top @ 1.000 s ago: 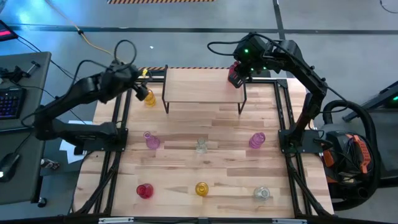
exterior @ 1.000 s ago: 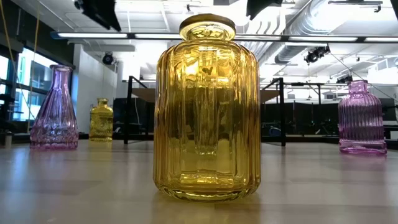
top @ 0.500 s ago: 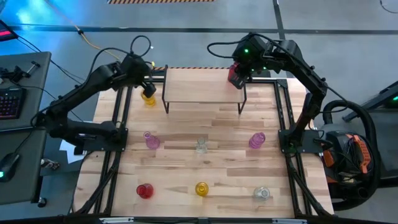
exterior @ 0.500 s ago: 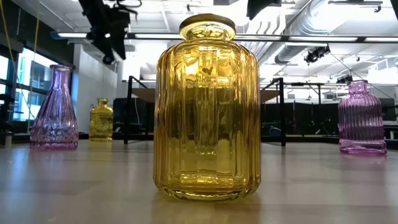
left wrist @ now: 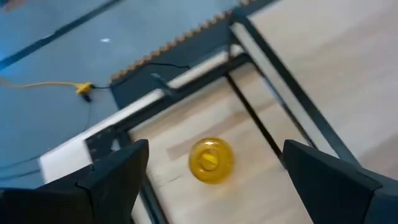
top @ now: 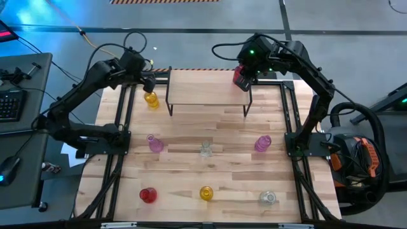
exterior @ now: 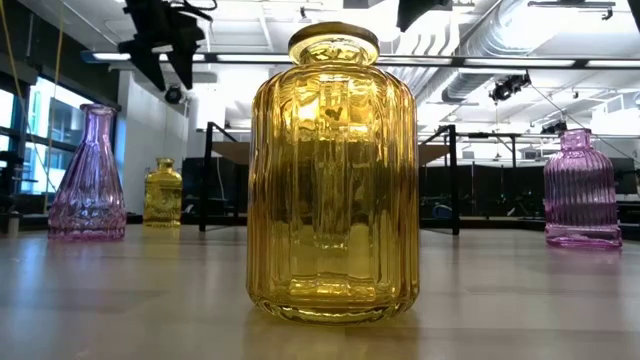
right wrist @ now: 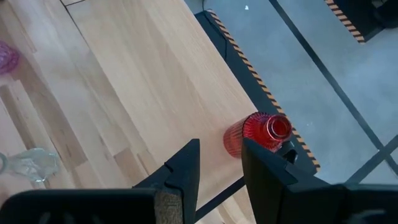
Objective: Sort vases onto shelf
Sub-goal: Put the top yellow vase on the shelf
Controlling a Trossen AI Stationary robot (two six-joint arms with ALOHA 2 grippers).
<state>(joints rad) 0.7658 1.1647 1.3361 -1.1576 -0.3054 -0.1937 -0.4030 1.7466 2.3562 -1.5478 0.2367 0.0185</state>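
Observation:
The shelf point(top: 208, 89) stands at the table's far middle. One red vase point(top: 239, 76) stands upright on its far right corner point(right wrist: 258, 134). My right gripper point(right wrist: 221, 168) hovers over that corner, open by a narrow gap, the vase just beyond one fingertip, not between them. A yellow vase point(top: 151, 100) stands on the table left of the shelf point(left wrist: 211, 160). My left gripper point(top: 148, 83) hangs above it toward the far edge, wide open point(left wrist: 211, 186).
On the table stand two pink vases point(top: 155, 144) point(top: 262, 144), a clear one point(top: 205, 149), and near the front edge a red point(top: 147, 194), a yellow point(top: 206, 193) and a clear vase point(top: 268, 198). Most of the shelf board is bare.
My left gripper has come down a little over the yellow vase, its arm swinging with it. The yellow vase has stayed where it stood. The right arm has kept still.

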